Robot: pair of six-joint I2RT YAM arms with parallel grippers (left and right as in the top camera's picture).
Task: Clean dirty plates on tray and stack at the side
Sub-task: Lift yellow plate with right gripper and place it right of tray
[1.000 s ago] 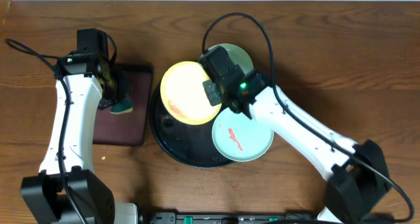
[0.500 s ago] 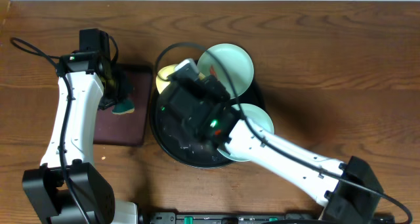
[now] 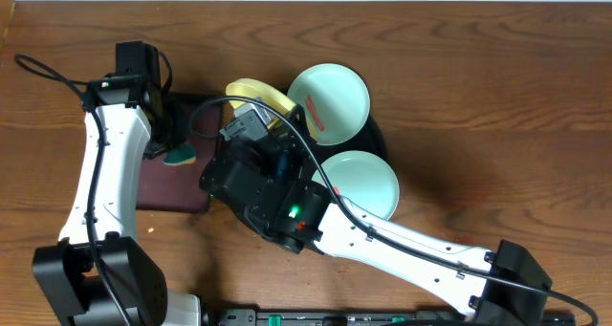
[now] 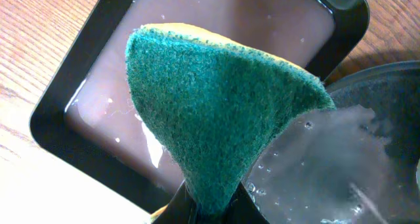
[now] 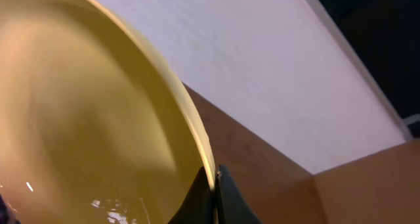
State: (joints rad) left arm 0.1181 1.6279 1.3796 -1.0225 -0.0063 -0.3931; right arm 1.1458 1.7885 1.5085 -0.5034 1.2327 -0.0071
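Note:
My right gripper (image 5: 215, 179) is shut on the rim of the yellow plate (image 5: 85, 119). That yellow plate (image 3: 254, 91) is lifted and tilted on edge, over the left part of the black tray (image 3: 380, 133). Two mint plates lie on the tray. The far one (image 3: 335, 92) has a red smear. The near one (image 3: 363, 183) is partly under my right arm. My left gripper (image 4: 211, 207) is shut on a green sponge (image 4: 223, 106). The sponge (image 3: 180, 155) hangs over the brown rectangular tray (image 3: 196, 111).
The brown rectangular tray (image 4: 65, 112) holds a shallow film of water. The wet black tray (image 4: 374, 138) lies just to its right. My raised right arm (image 3: 277, 192) covers most of the black tray in the overhead view. Bare wooden table surrounds both trays.
My right arm has lifted the yellow plate off the black tray, swung left and tipped it on edge. The left arm and sponge have stayed put.

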